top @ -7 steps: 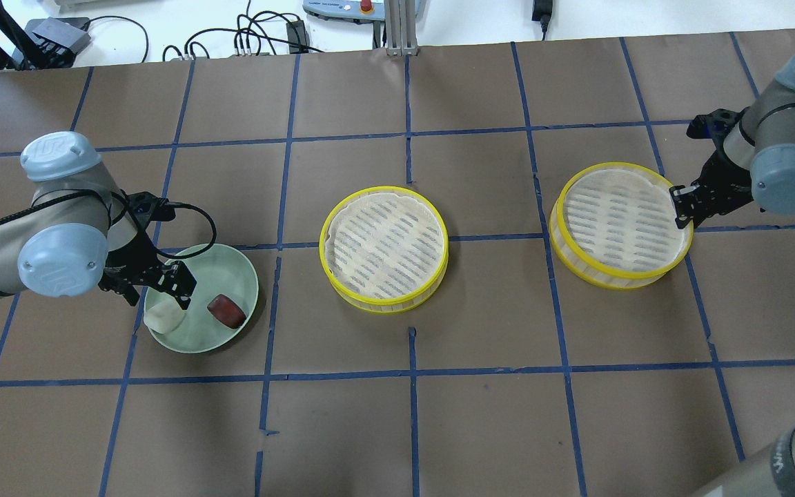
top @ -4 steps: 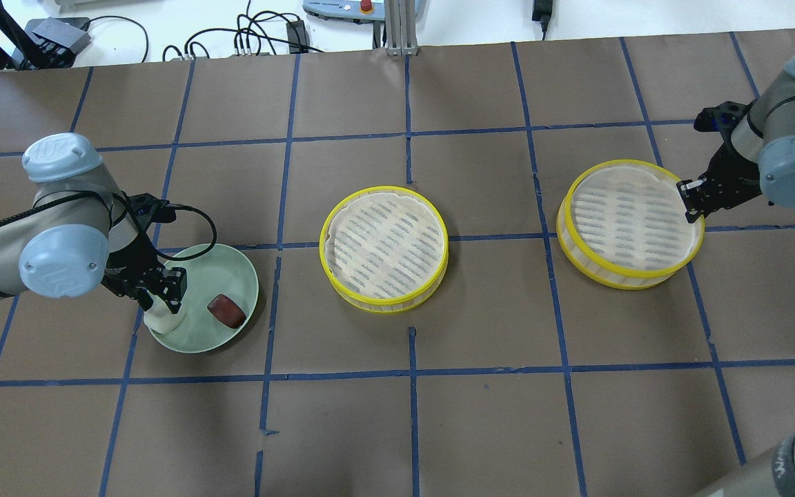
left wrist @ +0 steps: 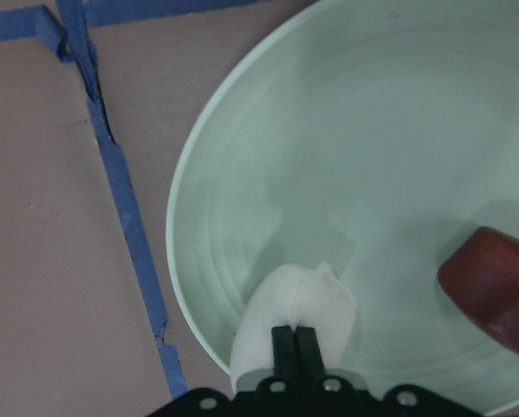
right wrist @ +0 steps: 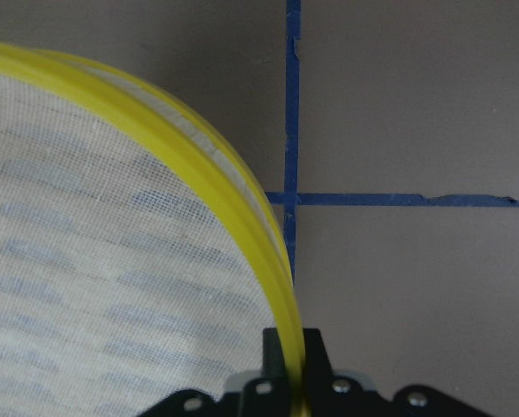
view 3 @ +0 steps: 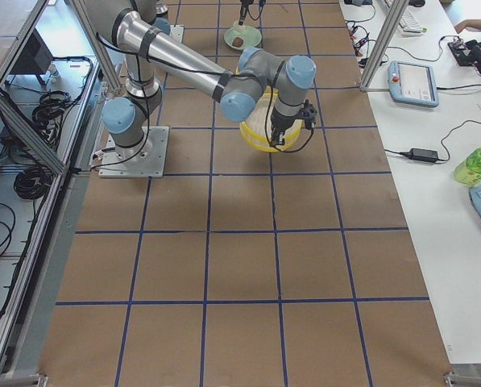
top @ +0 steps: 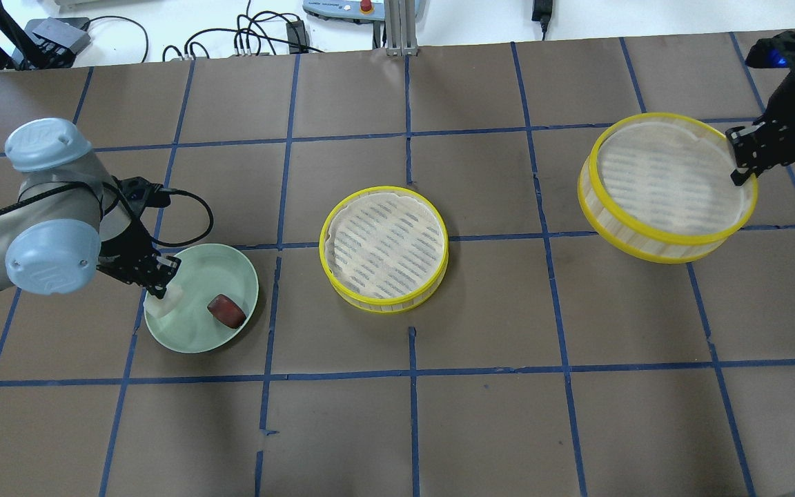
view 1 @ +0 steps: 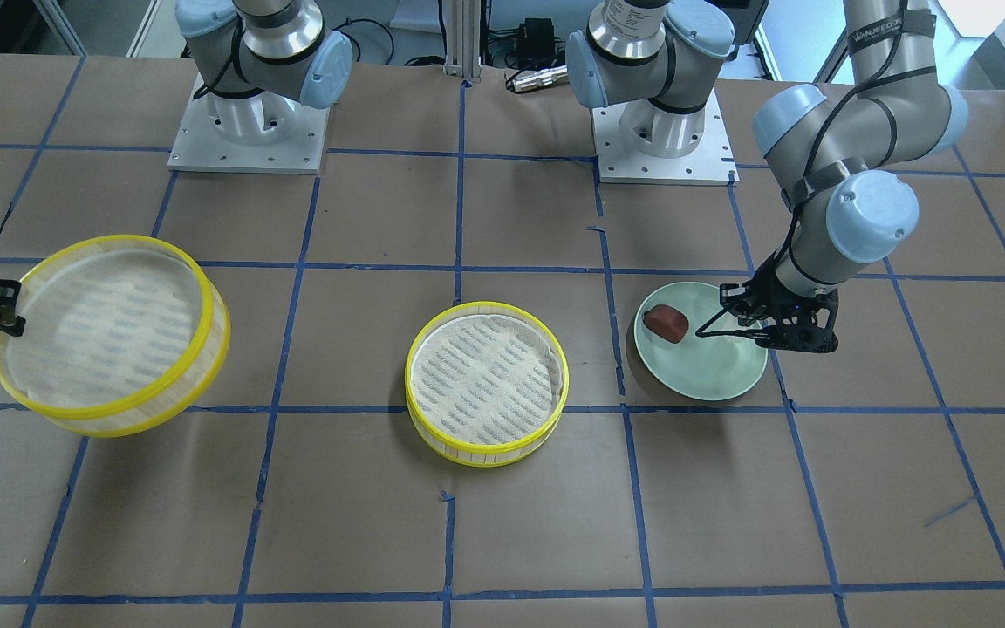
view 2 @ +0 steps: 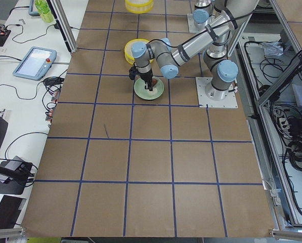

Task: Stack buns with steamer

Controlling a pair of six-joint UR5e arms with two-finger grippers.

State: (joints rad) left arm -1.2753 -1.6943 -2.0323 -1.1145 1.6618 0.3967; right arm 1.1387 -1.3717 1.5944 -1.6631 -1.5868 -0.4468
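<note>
Pinching white bun [left wrist: 298,304]: left gripper [left wrist: 294,337] | right gripper [right wrist: 292,349] clamps tilted basket [top: 651,247] rim | brown bun [top: 226,310] nearby on plate [top: 221,273]

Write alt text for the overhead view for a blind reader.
Right end effector grips a tilted yellow-rimmed steamer basket by its rim; a second basket sits mid-table. Left end effector pinches a white bun at a green plate holding a brown bun.

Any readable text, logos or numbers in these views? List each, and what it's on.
"UR": logo on the left arm's joint cap.
Lettering along the left arm's upper link: too distorted to read.
Teach pendant screen: too small to read.
Nothing else legible.
</note>
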